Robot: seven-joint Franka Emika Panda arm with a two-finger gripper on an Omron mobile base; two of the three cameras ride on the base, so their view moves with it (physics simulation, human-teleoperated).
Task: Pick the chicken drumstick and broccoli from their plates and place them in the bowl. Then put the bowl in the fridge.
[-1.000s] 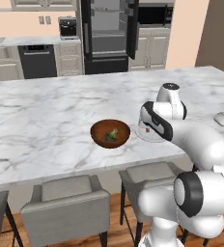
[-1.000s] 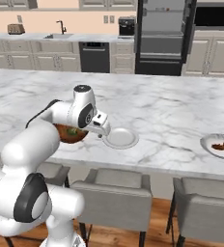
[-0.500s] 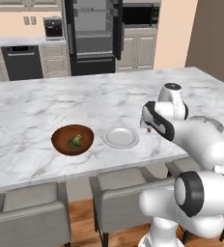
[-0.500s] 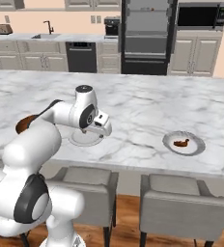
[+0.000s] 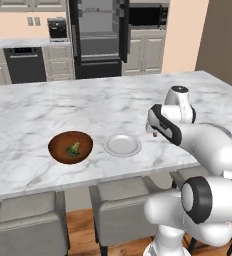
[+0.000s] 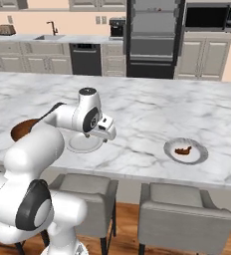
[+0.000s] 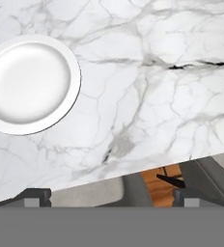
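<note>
Just driven sideways along the counter (image 5: 38,110), shifting both base views and nothing on the marble. Hovers the gripper (image 5: 151,133) over bare stone just beside the empty plate (image 5: 122,145), spread wide and holding nothing. Means one food delivered, likely heading for the second. Counts, near to far: two plates, one bowl (image 5: 59,148) holding one broccoli (image 5: 73,148), one drumstick (image 6: 183,150) on the other plate (image 6: 200,153), one fridge (image 5: 99,37) standing open beyond.
</note>
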